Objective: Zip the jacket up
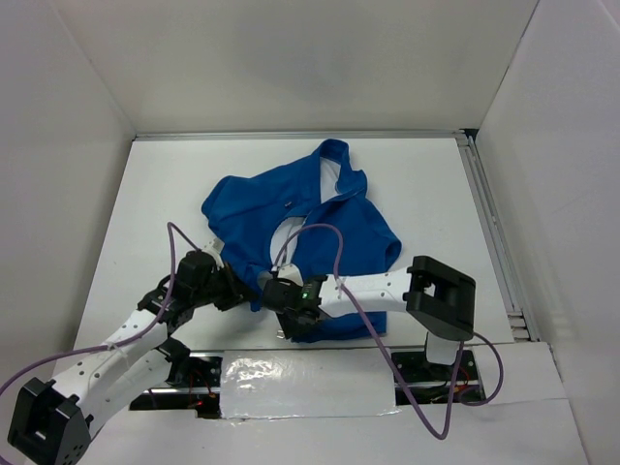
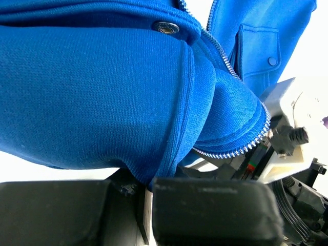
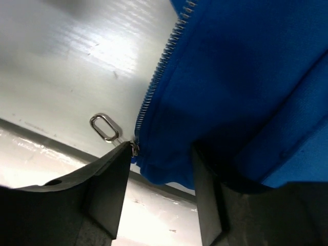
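Two grippers work the near hem of the jacket, spread unzipped on the table. Left gripper pinches hem fabric. Right gripper straddles the zipper's bottom end beside its pull ring; it is not yet clamped. Judged step: joining the zipper ends. Next: grasp the pull.

Bright, even light is thrown from overhead: the white table is nearly washed out and glare is caught on the clear tape at the near edge. Up close, the knit of the jacket is held sharp, while the left gripper is blurred and shadow is gathered under the folds.
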`<state>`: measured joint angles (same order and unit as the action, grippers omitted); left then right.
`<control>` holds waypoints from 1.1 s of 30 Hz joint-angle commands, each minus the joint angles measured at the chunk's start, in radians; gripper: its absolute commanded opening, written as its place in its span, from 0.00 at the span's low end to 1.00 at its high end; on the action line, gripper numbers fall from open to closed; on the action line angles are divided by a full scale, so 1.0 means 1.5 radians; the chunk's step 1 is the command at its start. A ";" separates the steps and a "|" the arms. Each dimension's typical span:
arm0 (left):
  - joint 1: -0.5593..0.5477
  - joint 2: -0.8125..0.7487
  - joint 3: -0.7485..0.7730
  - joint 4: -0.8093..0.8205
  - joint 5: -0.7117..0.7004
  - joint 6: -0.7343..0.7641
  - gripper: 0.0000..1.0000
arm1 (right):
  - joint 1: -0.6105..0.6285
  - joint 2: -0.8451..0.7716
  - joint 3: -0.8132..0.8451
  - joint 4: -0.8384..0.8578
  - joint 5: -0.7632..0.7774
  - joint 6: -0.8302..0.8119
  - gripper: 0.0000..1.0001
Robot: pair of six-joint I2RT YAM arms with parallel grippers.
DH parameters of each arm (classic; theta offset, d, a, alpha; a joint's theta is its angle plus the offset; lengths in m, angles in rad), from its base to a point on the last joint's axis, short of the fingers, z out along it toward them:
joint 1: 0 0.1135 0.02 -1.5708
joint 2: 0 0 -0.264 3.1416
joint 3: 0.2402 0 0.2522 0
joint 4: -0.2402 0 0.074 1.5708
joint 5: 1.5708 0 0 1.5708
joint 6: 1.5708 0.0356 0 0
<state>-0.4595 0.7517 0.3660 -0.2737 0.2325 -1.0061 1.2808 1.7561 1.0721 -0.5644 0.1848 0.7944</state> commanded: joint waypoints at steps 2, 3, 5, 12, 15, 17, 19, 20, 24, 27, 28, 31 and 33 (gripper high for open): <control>0.002 -0.011 -0.005 0.006 -0.002 -0.016 0.00 | 0.004 0.053 -0.003 -0.048 0.043 0.062 0.51; 0.002 -0.012 -0.006 0.007 -0.001 -0.017 0.00 | 0.004 0.059 -0.008 -0.055 0.046 0.067 0.48; 0.002 -0.017 -0.008 0.005 -0.002 -0.018 0.00 | 0.004 0.067 -0.015 -0.058 0.053 0.086 0.40; 0.002 -0.021 -0.008 -0.014 -0.018 -0.024 0.00 | 0.009 0.106 -0.021 -0.049 0.042 0.104 0.19; 0.002 -0.022 -0.006 -0.011 -0.013 -0.023 0.00 | 0.010 0.065 -0.037 -0.021 0.050 0.090 0.00; 0.002 -0.019 0.002 -0.010 -0.011 -0.020 0.00 | 0.010 -0.001 -0.053 0.011 0.058 0.070 0.00; 0.002 -0.017 0.011 -0.009 -0.007 -0.013 0.00 | 0.010 -0.073 -0.057 0.026 0.074 0.048 0.00; 0.002 -0.015 0.024 -0.011 -0.005 -0.011 0.00 | 0.008 -0.100 -0.056 0.040 0.095 0.024 0.00; 0.001 -0.015 0.065 0.011 0.024 0.011 0.00 | -0.012 -0.241 -0.062 0.107 0.098 -0.052 0.00; 0.001 -0.011 0.093 0.046 0.067 0.024 0.00 | -0.046 -0.316 -0.090 0.189 0.062 -0.109 0.00; 0.001 -0.006 0.111 0.054 0.081 0.027 0.00 | -0.059 -0.333 -0.099 0.233 0.063 -0.115 0.00; 0.000 0.009 0.158 0.068 0.085 0.036 0.00 | -0.084 -0.405 -0.153 0.341 0.065 -0.137 0.00; -0.001 0.018 0.195 0.075 0.090 0.038 0.00 | -0.096 -0.458 -0.203 0.437 0.059 -0.148 0.00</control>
<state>-0.4595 0.7692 0.5655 -0.2531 0.3202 -0.9886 1.1481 1.1267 0.8253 -0.1513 0.2756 0.6334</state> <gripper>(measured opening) 0.089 0.021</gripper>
